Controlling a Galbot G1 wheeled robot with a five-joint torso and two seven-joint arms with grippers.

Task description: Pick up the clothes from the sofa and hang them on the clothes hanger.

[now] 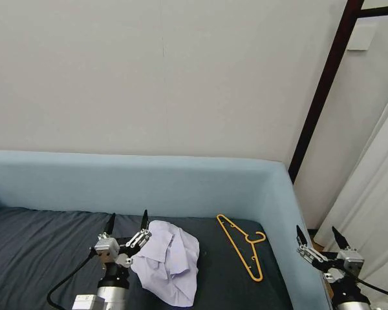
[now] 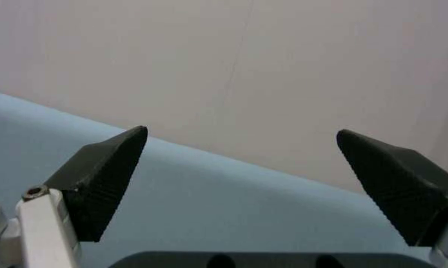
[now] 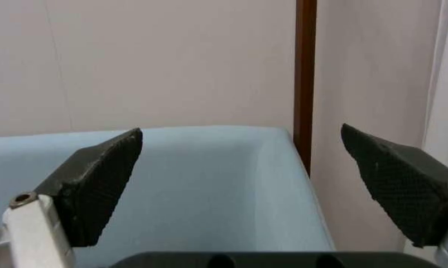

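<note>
**Both grippers wide open and empty, shirt and hanger lying on the sofa**

Nearest to the robot, the left gripper [image 1: 128,219] stands over the dark seat cushion [image 1: 39,245], its two black fingers [image 1: 143,227] spread wide like a V with the tips pointing forward, towards the backrest. Nothing is between them. In the left wrist view the left gripper [image 2: 241,134] shows the same: the ribbed pads [image 2: 105,178] are far apart, and between them is the blue backrest with the wall above it. The fingers are high above the crumpled white shirt [image 1: 171,258] and do not touch the cloth.

On the other side, the right gripper [image 1: 315,231] is raised, by the outer side of the sofa's end wall. Its fingers [image 1: 301,237] are also spread wide and hold nothing. The right wrist view gives the right gripper [image 3: 241,132] with its pads [image 3: 97,184] well apart.

The shirt lies in a heap on the seat cushion, right of the left gripper. The orange hanger [image 1: 238,248] lies flat on the same cushion, near the shirt but not touching it, close to the end wall.

Behind them is the light blue backrest [image 1: 181,184], then the plain pale wall [image 1: 149,77]. A dark wooden post [image 1: 323,90] rises at the sofa's far right corner.
</note>
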